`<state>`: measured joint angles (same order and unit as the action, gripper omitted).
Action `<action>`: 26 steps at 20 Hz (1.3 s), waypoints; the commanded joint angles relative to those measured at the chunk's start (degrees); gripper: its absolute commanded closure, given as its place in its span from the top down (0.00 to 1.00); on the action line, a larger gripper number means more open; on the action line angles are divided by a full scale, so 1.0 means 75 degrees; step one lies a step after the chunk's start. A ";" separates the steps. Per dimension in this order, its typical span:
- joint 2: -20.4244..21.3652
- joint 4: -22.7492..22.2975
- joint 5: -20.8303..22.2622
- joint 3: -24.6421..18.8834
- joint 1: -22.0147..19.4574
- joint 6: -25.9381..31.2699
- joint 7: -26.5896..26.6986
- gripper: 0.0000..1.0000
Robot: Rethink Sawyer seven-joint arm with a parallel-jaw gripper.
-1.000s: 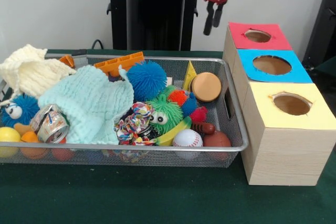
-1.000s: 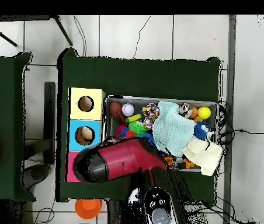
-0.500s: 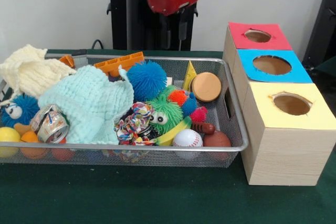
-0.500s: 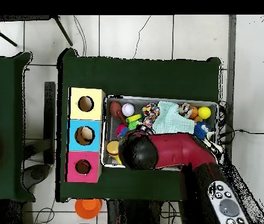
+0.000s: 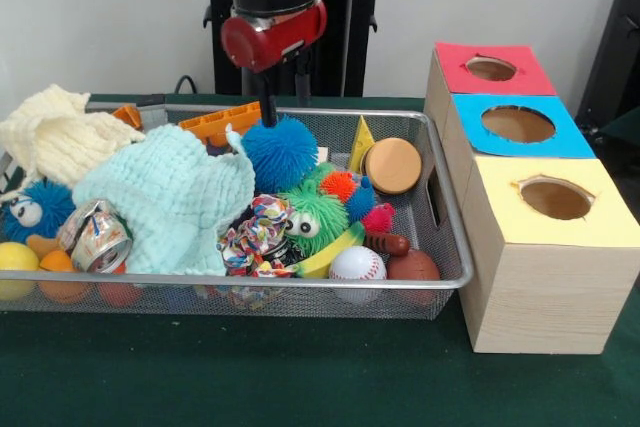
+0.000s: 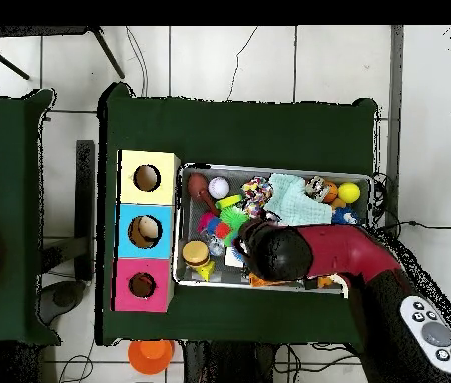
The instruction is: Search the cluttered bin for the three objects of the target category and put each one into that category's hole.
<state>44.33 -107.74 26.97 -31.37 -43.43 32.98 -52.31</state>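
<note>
Blue spiky ball [image 5: 281, 152]: in the wire bin [image 5: 455, 277], toward its back edge, roughly mid-length, resting above the pile.
Gripper [image 5: 283, 97]: directly over the blue spiky ball, one dark finger reaching down to the ball's top; whether the fingers are spread or closed cannot be told. In the overhead view the red arm [image 6: 339, 254] covers the bin's middle and hides the ball.
Green fuzzy toy [image 5: 314, 215]: with eyes, just in front of the blue spiky ball, small red and orange spiky balls [image 5: 340, 185] touching its right side.
Patterned scrunchie [image 5: 255, 235]: just left of the green toy, near the bin's front edge.
Baseball [image 5: 357, 264]: at the bin's front edge, right of centre; brown ball [image 5: 413, 266] beside it in the front right corner.
Wooden disc [image 5: 392, 166]: on edge toward the bin's back right corner, a yellow cone [image 5: 360, 143] just left of it.
Orange block [image 5: 226, 120]: along the back edge, left of the blue spiky ball.
Mint cloth [image 5: 170, 197]: heaped over the bin's left-centre.
Cream cloth [image 5: 55, 137]: at the back left corner.
Crushed can [image 5: 96, 239]: at the front edge, left, touching the mint cloth.
Blue eyed fuzzy toy [image 5: 35, 209]: at the left end; yellow ball [image 5: 17, 257] below it.
Box [image 5: 540, 287]: on the table [image 5: 300, 377] just right of the bin, with three holes: red [image 5: 491, 68], blue [image 5: 518, 124], yellow [image 5: 556, 197].
</note>
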 commanded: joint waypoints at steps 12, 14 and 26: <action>-0.0721 0.1118 0.1106 -0.1886 -0.1117 0.1395 0.2800 1.00; -0.0696 0.1161 0.1171 -0.1970 -0.1159 0.1455 0.2816 1.00; -0.0572 0.1304 0.1833 -0.1916 -0.0975 0.1352 0.2359 1.00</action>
<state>40.73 -102.16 36.12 -43.76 -51.75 37.38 -47.01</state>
